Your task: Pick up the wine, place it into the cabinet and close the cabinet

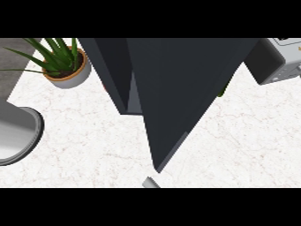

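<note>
Little of the body shows: at the view's left edge a broad, smooth cylinder, not part of the body but a round container standing on the counter, comes in as a plain light grey shell shaded from darker grey along its top to near-white lower down. Its round end is closed off by a thin dark grey rim, and the casing carries no visible markings, screws or cables. At the lower edge near the middle a small grey sliver (151, 182) with a lighter face may belong to an arm, though too little shows to tell.
</note>
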